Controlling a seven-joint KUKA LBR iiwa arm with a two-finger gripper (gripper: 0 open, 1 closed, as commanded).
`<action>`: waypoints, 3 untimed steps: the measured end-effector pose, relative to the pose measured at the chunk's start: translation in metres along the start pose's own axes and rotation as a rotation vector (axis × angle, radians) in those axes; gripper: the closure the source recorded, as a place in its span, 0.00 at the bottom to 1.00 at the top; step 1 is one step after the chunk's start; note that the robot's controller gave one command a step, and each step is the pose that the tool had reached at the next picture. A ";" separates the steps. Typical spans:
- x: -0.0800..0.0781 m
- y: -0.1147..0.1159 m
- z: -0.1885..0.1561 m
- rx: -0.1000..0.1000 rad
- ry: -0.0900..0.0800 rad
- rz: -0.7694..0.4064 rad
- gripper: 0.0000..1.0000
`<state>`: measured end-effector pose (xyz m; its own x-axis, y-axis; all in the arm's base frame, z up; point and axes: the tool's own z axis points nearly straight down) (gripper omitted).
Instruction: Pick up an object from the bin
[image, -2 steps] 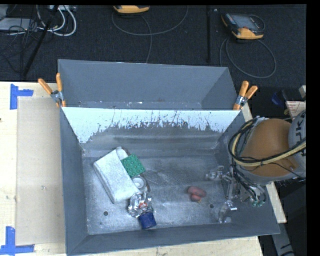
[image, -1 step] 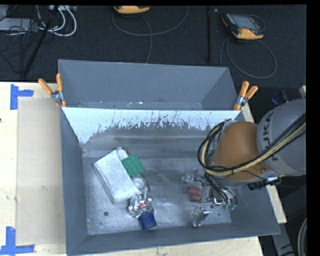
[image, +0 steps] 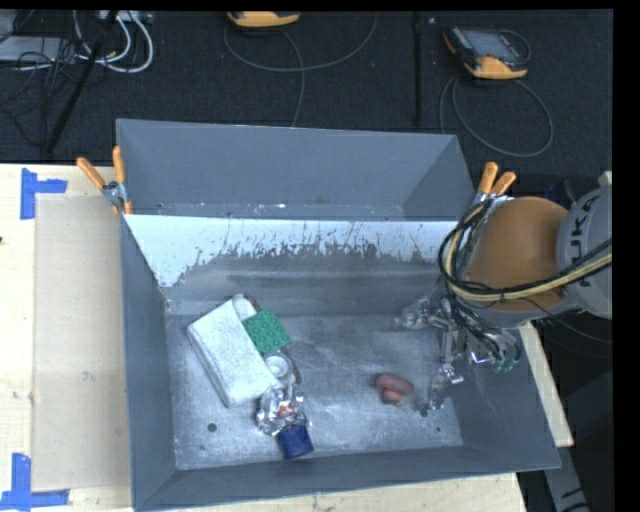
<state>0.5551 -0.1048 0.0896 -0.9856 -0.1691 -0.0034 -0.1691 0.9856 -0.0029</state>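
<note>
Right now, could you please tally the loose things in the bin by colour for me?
White: 2, the round-ended piece and the rectangular block
Green: 1, the textured pad beside it
Silver: 1, the crumpled shiny piece
Blue: 1, the small cap-like piece
Pink: 1, the small lump
Total: 6

— What lies beyond, up toward 12 o'clock?
— A dark floor (image: 330, 100), carpet-like, running from 10 o'clock round to 2 o'clock.
— Anything lying on it?
— A thin cable loop (image: 300, 68) at 12 o'clock, and a bundle of white cables (image: 125, 40) at 11 o'clock.
— And the orange bits?
— 2 of them: an orange-and-black device (image: 487, 52) at 1 o'clock, with a second cable loop (image: 453, 105) just below it, and an orange object (image: 262, 16) at 12 o'clock, cut by the top edge.
</note>
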 end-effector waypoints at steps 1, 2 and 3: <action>0.020 0.032 0.017 0.001 -0.007 -0.078 0.00; 0.017 0.032 0.014 0.001 -0.013 -0.083 1.00; -0.001 0.039 -0.085 -0.002 -0.002 -0.364 1.00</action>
<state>0.5488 -0.0662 0.1745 -0.8607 -0.5092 -0.0044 -0.5092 0.8607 -0.0020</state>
